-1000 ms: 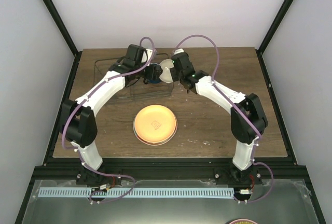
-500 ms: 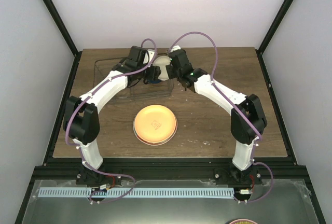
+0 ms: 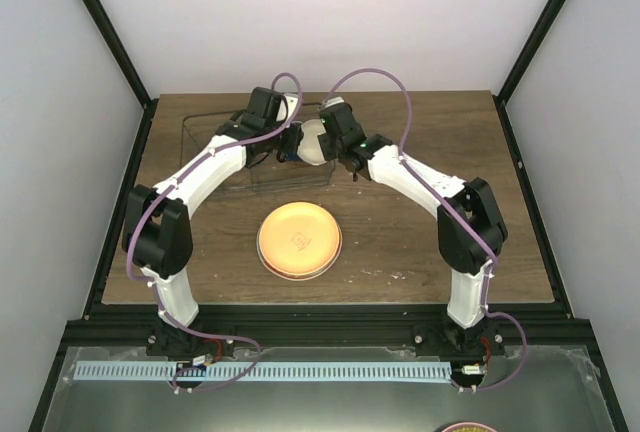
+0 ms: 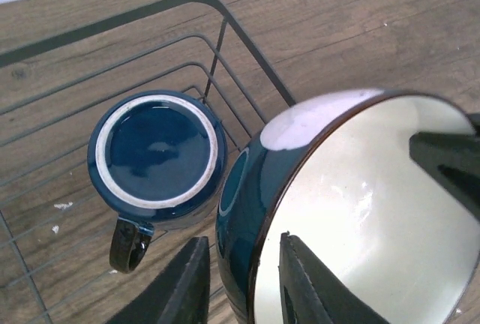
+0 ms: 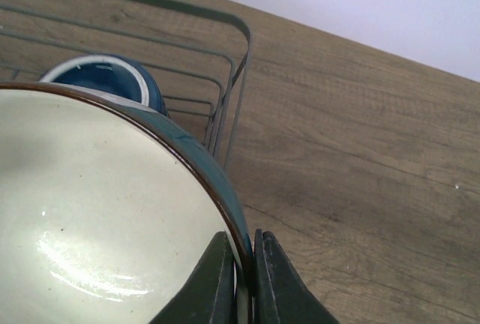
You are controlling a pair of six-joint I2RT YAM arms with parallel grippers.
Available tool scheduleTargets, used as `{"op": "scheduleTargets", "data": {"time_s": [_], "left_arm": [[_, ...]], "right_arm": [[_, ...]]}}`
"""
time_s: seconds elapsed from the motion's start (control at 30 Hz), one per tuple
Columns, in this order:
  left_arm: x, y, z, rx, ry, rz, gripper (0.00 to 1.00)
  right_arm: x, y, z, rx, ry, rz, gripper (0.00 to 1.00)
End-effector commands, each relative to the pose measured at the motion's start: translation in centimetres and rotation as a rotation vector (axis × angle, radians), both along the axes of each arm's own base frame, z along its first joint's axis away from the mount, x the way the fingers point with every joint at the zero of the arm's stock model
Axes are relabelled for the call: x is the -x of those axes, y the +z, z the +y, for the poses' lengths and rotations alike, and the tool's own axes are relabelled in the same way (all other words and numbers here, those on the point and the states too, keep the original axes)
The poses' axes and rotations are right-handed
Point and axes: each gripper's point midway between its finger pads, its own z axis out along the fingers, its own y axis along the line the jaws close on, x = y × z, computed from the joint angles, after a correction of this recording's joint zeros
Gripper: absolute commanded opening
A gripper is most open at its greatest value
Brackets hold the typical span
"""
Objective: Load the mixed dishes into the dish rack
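Observation:
The white-and-teal bowl (image 3: 314, 140) hangs on edge over the right end of the wire dish rack (image 3: 200, 124). My right gripper (image 5: 241, 243) is shut on its rim (image 5: 187, 151). My left gripper (image 4: 244, 247) straddles the opposite rim, one finger inside the white hollow (image 4: 360, 211), one outside the teal wall. Small gaps still show on both sides. The dark blue mug (image 4: 156, 151) stands upside down in the rack (image 4: 217, 46), just left of the bowl. The orange-yellow plate (image 3: 298, 240) lies on the table in front of the rack.
The rack's right corner wire (image 5: 241, 61) stands close under the bowl, with the mug (image 5: 105, 76) behind it. Bare wooden table (image 3: 440, 182) lies to the right. A red-rimmed round edge (image 3: 467, 428) peeks in at the bottom, off the table.
The right gripper carried the bowl a little left, over the rack. My left gripper's fingers have narrowed around the bowl's rim.

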Motion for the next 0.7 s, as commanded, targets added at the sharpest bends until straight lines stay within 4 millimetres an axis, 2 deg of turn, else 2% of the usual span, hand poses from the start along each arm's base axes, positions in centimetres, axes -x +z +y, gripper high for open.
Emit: {"op": "scheduleTargets", "data": {"time_s": [0.0,0.17,0.43,0.47,0.6,0.67], "left_arm": [[-0.6,0.5,-0.3,-0.001,0.0,-0.018,0.25],[-0.6,0.2,-0.4,-0.002,0.0,-0.01,0.2],[-0.6,-0.6,-0.4,-0.009,-0.002,0.008,0.2],[-0.7,-0.7,-0.4,-0.011,-0.002,0.008,0.18],[-0.8,-0.7,-0.4,-0.013,-0.001,0.005,0.0],[-0.8,-0.8,-0.4,-0.016,0.0,0.007,0.0]], "right_arm": [[-1.2,3.8,0.8,-0.073,-0.033,-0.077,0.04],[-1.2,4.1,1.2,-0.078,-0.027,-0.081,0.04],[-1.2,5.2,2.0,-0.092,-0.002,-0.101,0.04],[-1.1,5.3,2.1,-0.096,0.001,-0.102,0.04],[-1.0,5.3,2.5,-0.096,0.012,-0.097,0.04],[-0.9,5.2,2.7,-0.097,0.019,-0.092,0.03]]}}
